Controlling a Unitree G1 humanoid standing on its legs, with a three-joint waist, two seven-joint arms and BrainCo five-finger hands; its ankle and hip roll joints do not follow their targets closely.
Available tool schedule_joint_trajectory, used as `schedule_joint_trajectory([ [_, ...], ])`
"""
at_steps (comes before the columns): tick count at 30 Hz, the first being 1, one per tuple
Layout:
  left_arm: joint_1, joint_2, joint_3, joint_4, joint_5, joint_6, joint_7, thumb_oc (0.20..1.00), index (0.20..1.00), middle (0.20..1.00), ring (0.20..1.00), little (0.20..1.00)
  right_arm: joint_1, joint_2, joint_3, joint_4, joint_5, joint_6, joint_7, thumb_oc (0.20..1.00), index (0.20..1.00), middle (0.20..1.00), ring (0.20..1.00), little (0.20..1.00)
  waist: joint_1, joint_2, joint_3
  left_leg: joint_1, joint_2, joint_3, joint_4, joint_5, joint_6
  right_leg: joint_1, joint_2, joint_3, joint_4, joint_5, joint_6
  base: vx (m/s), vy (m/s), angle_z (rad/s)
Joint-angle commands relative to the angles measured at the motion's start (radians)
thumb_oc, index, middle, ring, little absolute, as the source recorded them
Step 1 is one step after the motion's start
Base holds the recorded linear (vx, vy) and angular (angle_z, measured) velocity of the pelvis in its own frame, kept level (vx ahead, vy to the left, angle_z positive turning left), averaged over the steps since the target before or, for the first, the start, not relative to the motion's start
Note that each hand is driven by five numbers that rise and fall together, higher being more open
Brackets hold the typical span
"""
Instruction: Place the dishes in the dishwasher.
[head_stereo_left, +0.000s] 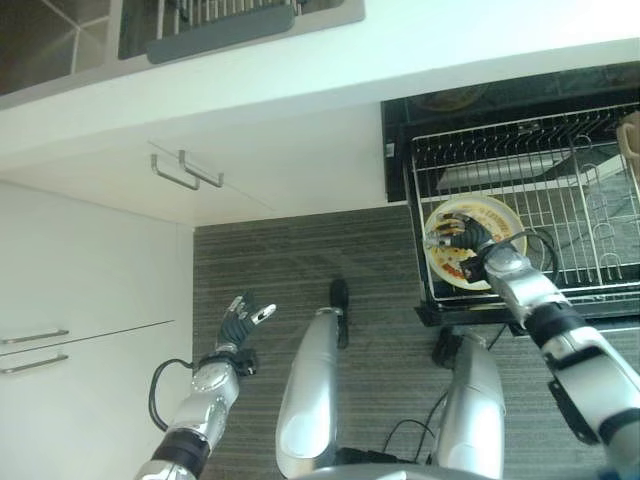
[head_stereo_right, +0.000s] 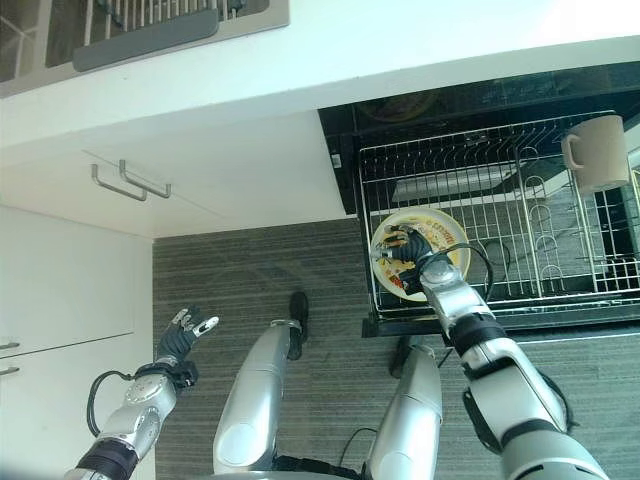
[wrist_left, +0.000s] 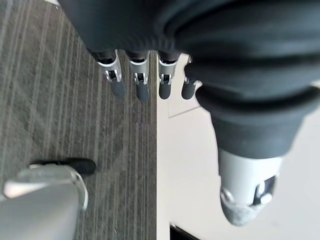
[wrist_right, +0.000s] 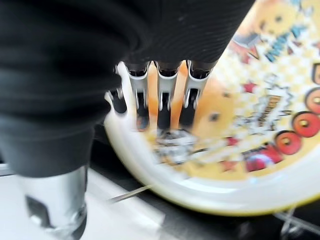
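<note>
A yellow plate (head_stereo_left: 492, 214) with a cartoon print lies in the front left corner of the pulled-out dishwasher rack (head_stereo_left: 520, 150). My right hand (head_stereo_left: 468, 238) reaches over it from the near side. Its straight fingers (wrist_right: 165, 100) move above the plate's (wrist_right: 260, 130) printed face, and its thumb (wrist_right: 55, 215) stands apart beside the rim. My left hand (head_stereo_left: 240, 322) hangs open over the striped floor at lower left, holding nothing, its fingers (wrist_left: 140, 82) straight.
A beige mug (head_stereo_right: 600, 150) sits at the rack's far right. White cabinet doors with metal handles (head_stereo_left: 185, 170) stand left of the dishwasher. A white counter runs above, with a sink and drying rack (head_stereo_left: 220, 20) at its top edge.
</note>
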Motion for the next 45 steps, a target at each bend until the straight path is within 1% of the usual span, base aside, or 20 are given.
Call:
schedule_joint_trajectory([
  [1,0.055,0.031,0.036,-0.054,0.047,-0.068,0.043,1.0,1.0,1.0,1.0,1.0,0.046,0.024,-0.089,-0.155,-0.019,-0.063,-0.067,1.0,1.0,1.0,1.0,1.0,-0.005,-0.024,0.004,0.079,0.035,-0.001,-0.049,-0.026,-0.029,0.032,-0.05,0.017,-0.061,0.057,0.066,0.1,0.031,-0.16],
  [5,0.087,0.007,0.074,-0.063,0.069,-0.103,0.066,1.0,1.0,1.0,1.0,1.0,0.208,0.029,-0.196,-0.478,-0.053,-0.155,-0.081,1.0,1.0,1.0,1.0,1.0,-0.046,-0.066,-0.004,0.125,0.05,0.029,-0.075,-0.022,-0.027,0.081,-0.028,0.02,-0.104,0.064,0.073,0.07,0.013,-0.21],
  [8,0.098,-0.003,0.081,-0.06,0.075,-0.118,0.072,1.0,1.0,1.0,1.0,1.0,0.258,0.027,-0.242,-0.544,-0.044,-0.176,-0.084,1.0,1.0,1.0,1.0,1.0,-0.057,-0.075,-0.01,0.134,0.054,0.036,-0.082,-0.021,-0.027,0.092,-0.02,0.02,-0.118,0.068,0.072,0.02,0.008,-0.04],
  [11,0.121,-0.02,0.093,-0.053,0.084,-0.132,0.083,1.0,1.0,1.0,1.0,1.0,0.336,0.021,-0.316,-0.646,0.032,-0.176,-0.046,1.0,1.0,1.0,1.0,1.0,-0.076,-0.09,-0.023,0.158,0.062,0.049,-0.091,-0.024,-0.029,0.123,-0.007,0.025,-0.142,0.069,0.073,0.04,0.012,-0.05],
  [17,0.151,-0.043,0.112,-0.009,0.103,-0.156,0.09,1.0,1.0,1.0,1.0,1.0,0.432,0.017,-0.403,-0.778,0.09,-0.162,0.071,1.0,1.0,1.0,1.0,1.0,-0.103,-0.12,-0.055,0.227,0.07,0.074,-0.134,-0.024,-0.037,0.211,0.018,0.024,-0.237,0.091,0.076,0.03,0.006,-0.09],
  [22,0.167,-0.061,0.124,0.029,0.115,-0.162,0.082,1.0,1.0,1.0,1.0,1.0,0.48,0.005,-0.46,-0.838,0.084,-0.214,0.138,1.0,1.0,1.0,1.0,1.0,-0.12,-0.136,-0.088,0.286,0.063,0.093,-0.18,-0.024,-0.036,0.283,0.019,0.023,-0.33,0.123,0.087,0.03,0.052,-0.1],
  [23,0.17,-0.071,0.122,0.065,0.136,-0.16,0.08,1.0,1.0,1.0,1.0,1.0,0.495,0.001,-0.493,-0.864,0.094,-0.249,0.164,1.0,1.0,1.0,1.0,1.0,-0.128,-0.143,-0.115,0.326,0.054,0.109,-0.219,-0.019,-0.035,0.336,0.016,0.017,-0.402,0.152,0.096,0.03,0.126,-0.08],
  [25,0.167,-0.079,0.114,0.114,0.178,-0.157,0.059,1.0,1.0,1.0,1.0,1.0,0.507,0.001,-0.523,-0.885,0.11,-0.292,0.174,1.0,1.0,1.0,1.0,1.0,-0.134,-0.148,-0.141,0.365,0.037,0.125,-0.265,-0.016,-0.029,0.381,0.009,0.013,-0.469,0.19,0.104,0.02,0.169,0.01],
  [29,0.165,-0.092,0.098,0.175,0.223,-0.142,0.045,1.0,1.0,1.0,1.0,1.0,0.524,0.016,-0.569,-0.904,0.141,-0.357,0.147,1.0,1.0,1.0,1.0,1.0,-0.142,-0.151,-0.168,0.407,0.013,0.14,-0.325,-0.011,-0.018,0.41,-0.011,0.011,-0.537,0.255,0.116,0.02,0.111,-0.06],
  [30,0.161,-0.102,0.096,0.241,0.239,-0.15,0.034,1.0,1.0,1.0,1.0,1.0,0.526,0.042,-0.589,-0.915,0.161,-0.389,0.128,1.0,1.0,1.0,1.0,1.0,-0.151,-0.158,-0.185,0.439,-0.003,0.155,-0.383,-0.004,-0.013,0.41,-0.031,0.008,-0.602,0.339,0.135,-0.02,0.104,-0.11],
  [32,0.158,-0.107,0.092,0.267,0.256,-0.154,0.035,1.0,1.0,1.0,1.0,1.0,0.519,0.062,-0.594,-0.918,0.147,-0.421,0.115,1.0,1.0,1.0,1.0,1.0,-0.156,-0.166,-0.187,0.463,-0.006,0.176,-0.415,-0.005,-0.011,0.398,-0.047,0.001,-0.618,0.402,0.149,-0.06,0.064,-0.19],
  [34,0.148,-0.105,0.079,0.304,0.285,-0.171,0.041,1.0,1.0,1.0,1.0,1.0,0.501,0.082,-0.592,-0.92,0.133,-0.453,0.081,1.0,1.0,1.0,1.0,1.0,-0.153,-0.166,-0.189,0.486,0.003,0.206,-0.447,-0.001,-0.006,0.387,-0.062,-0.029,-0.612,0.419,0.156,-0.14,0.044,-0.29],
  [36,0.144,-0.1,0.074,0.323,0.285,-0.177,0.043,1.0,1.0,1.0,1.0,1.0,0.499,0.087,-0.597,-0.91,0.124,-0.491,0.051,1.0,1.0,1.0,1.0,1.0,-0.144,-0.157,-0.193,0.499,0.017,0.22,-0.455,0.005,-0.001,0.395,-0.065,-0.055,-0.558,0.394,0.144,-0.19,0.007,-0.56],
  [37,0.135,-0.096,0.085,0.323,0.258,-0.152,0.051,1.0,1.0,1.0,1.0,1.0,0.51,0.086,-0.607,-0.905,0.14,-0.535,0.026,0.633,0.633,0.633,0.633,0.633,-0.132,-0.145,-0.217,0.493,0.025,0.226,-0.455,0.021,0.004,0.443,-0.066,-0.077,-0.504,0.366,0.121,-0.22,-0.058,-0.79],
  [38,0.133,-0.094,0.085,0.325,0.253,-0.148,0.053,1.0,1.0,1.0,1.0,1.0,0.514,0.09,-0.61,-0.903,0.141,-0.549,0.018,0.2,0.2,0.2,0.2,0.2,-0.127,-0.141,-0.225,0.491,0.027,0.228,-0.455,0.025,0.005,0.461,-0.071,-0.079,-0.483,0.362,0.116,-0.24,-0.1,-0.61],
  [40,0.126,-0.093,0.082,0.323,0.244,-0.135,0.068,1.0,1.0,1.0,1.0,1.0,0.508,0.105,-0.606,-0.893,0.129,-0.589,0.009,0.2,0.2,0.2,0.2,0.2,-0.112,-0.13,-0.241,0.489,0.038,0.233,-0.463,0.038,-0.001,0.504,-0.086,-0.096,-0.462,0.358,0.11,-0.2,-0.156,-0.23],
  [42,0.113,-0.087,0.076,0.314,0.242,-0.097,0.116,1.0,1.0,1.0,1.0,1.0,0.468,0.113,-0.582,-0.887,0.106,-0.595,-0.036,0.2,0.2,0.2,0.2,0.2,-0.088,-0.126,-0.269,0.502,0.076,0.257,-0.478,0.062,-0.019,0.556,-0.099,-0.145,-0.51,0.365,0.12,-0.19,-0.363,-0.69],
  [43,0.106,-0.085,0.077,0.317,0.244,-0.086,0.125,1.0,1.0,1.0,1.0,1.0,0.461,0.112,-0.579,-0.887,0.086,-0.614,-0.044,0.2,0.2,0.2,0.2,0.2,-0.085,-0.127,-0.278,0.512,0.089,0.252,-0.484,0.057,-0.033,0.568,-0.097,-0.145,-0.52,0.348,0.133,-0.16,-0.44,-0.97],
  [44,0.095,-0.081,0.083,0.322,0.255,-0.066,0.136,1.0,1.0,1.0,1.0,1.0,0.456,0.106,-0.574,-0.884,0.037,-0.636,-0.071,0.2,0.2,0.2,0.2,0.2,-0.078,-0.129,-0.279,0.513,0.112,0.267,-0.481,0.082,-0.045,0.59,-0.083,-0.175,-0.55,0.323,0.128,-0.03,-0.321,-0.75],
  [45,0.089,-0.078,0.089,0.328,0.26,-0.055,0.136,1.0,1.0,1.0,1.0,1.0,0.453,0.097,-0.573,-0.879,0.014,-0.614,-0.097,0.2,0.2,0.2,0.2,0.2,-0.074,-0.128,-0.288,0.523,0.132,0.267,-0.486,0.086,-0.064,0.616,-0.072,-0.192,-0.579,0.288,0.134,-0.1,-0.372,-0.61],
])
